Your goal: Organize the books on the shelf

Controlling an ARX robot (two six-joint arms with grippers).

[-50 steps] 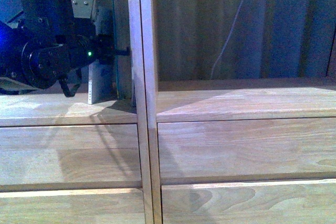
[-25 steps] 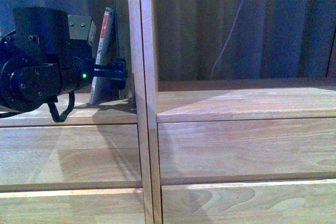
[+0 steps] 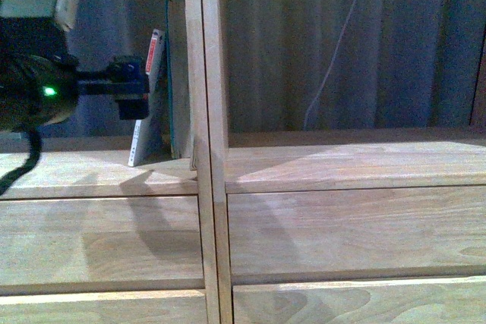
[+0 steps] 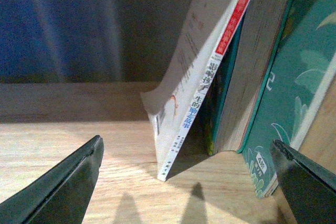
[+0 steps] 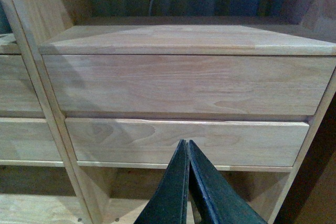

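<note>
Three books stand in the left compartment of the light wood shelf point(image 3: 203, 111). The pale paperback point(image 3: 149, 104) with a red-and-white spine leans to the right against the dark teal book point(image 3: 178, 73), which stands upright by the divider. In the left wrist view the paperback point(image 4: 195, 85) rests on a page block point(image 4: 254, 72) beside the teal cover point(image 4: 286, 103). My left gripper point(image 3: 130, 86) is open just left of the paperback, and its fingers point(image 4: 60, 184) hold nothing. My right gripper point(image 5: 186, 148) is shut and empty in front of the drawer fronts point(image 5: 184, 85).
The right compartment's board point(image 3: 342, 161) carries nothing, and a pale cord point(image 3: 334, 51) hangs behind it. Plain drawer fronts point(image 3: 349, 229) fill the rows below. In the right wrist view a lower open compartment point(image 5: 136, 192) shows beneath the drawers.
My left arm has risen and pulled back to the left, away from the books. The paperback now leans freely on the teal book. The shelf sits slightly lower in the front view.
</note>
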